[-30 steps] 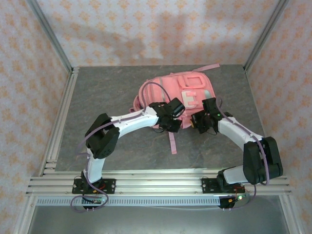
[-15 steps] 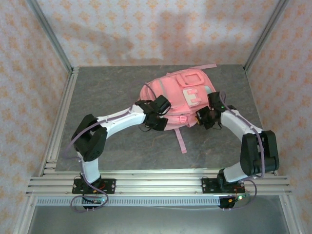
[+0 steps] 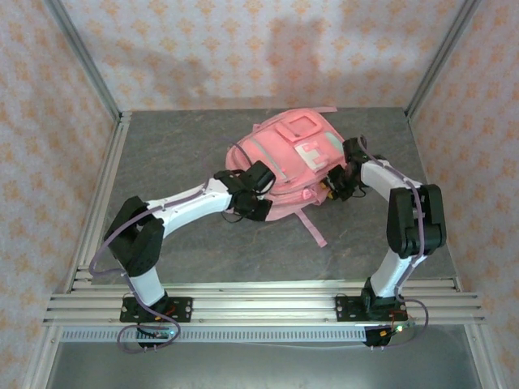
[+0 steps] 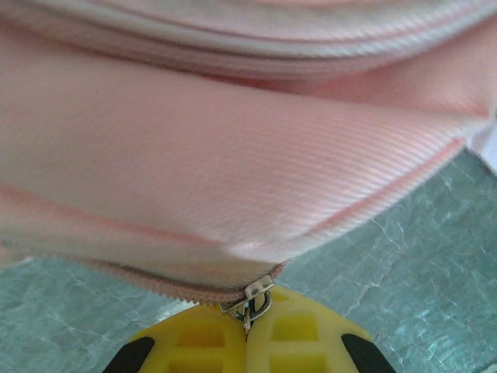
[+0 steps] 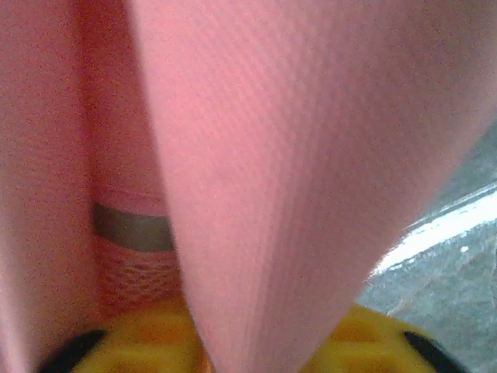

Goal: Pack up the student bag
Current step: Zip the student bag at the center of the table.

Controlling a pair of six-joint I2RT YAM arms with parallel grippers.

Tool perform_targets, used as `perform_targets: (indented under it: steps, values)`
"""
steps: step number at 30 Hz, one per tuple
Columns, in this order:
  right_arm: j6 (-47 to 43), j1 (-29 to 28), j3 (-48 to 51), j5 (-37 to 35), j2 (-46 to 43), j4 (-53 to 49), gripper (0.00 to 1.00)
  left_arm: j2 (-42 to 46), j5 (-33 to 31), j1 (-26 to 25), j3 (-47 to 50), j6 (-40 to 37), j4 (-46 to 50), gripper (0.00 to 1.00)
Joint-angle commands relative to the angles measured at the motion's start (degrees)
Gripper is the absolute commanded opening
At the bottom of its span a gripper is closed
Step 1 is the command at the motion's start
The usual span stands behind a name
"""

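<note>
Student bag (image 3: pixel 284 156), one; pincers (image 3: pixel 250 204) (image 3: pixel 335 187), two, apparently touching.

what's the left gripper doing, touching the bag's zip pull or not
Touching. Left wrist view shows left gripper pinching the zip pull on the bag.

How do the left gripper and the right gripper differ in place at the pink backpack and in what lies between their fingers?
The left gripper is at the student bag's near left edge; the right gripper is at its right side. The left gripper is shut on a small metal zipper pull; the right gripper has a broad pink fabric fold between its fingers, grip unclear. Both have yellow fingers.
</note>
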State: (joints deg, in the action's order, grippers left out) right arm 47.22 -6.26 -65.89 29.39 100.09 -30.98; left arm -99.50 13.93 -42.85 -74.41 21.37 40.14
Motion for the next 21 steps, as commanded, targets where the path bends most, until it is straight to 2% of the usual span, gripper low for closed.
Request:
perform_targets:
  steps: [1,4,10,14,17,21]
  values:
    - [-3.7,0.1,-2.0,-4.1,-5.4,-2.5,0.46,0.0,2.2,-3.6,-1.9,-0.1,4.2,0.0]
    - [-1.4,-0.2,1.3,-6.7,-12.5,-5.0,0.54,0.0,3.6,-4.5,-2.5,1.1,2.8,0.0]
    - [7.0,-2.3,12.3,1.2,-24.2,-1.2,0.56,-0.7,6.0,-4.7,-4.3,2.8,1.8,0.0]
    - [13.5,-9.3,18.7,3.3,-29.9,7.5,0.61,-1.2,6.4,-5.1,-5.7,3.1,1.9,0.0]
    - [14.6,-14.9,19.4,2.9,-30.6,10.4,0.69,-2.1,6.2,-5.1,-7.2,3.2,3.1,0.0]
    - [17.3,-18.0,21.7,2.8,-30.4,17.5,0.7,-2.2,6.9,-5.1,-8.2,3.7,2.6,0.0]
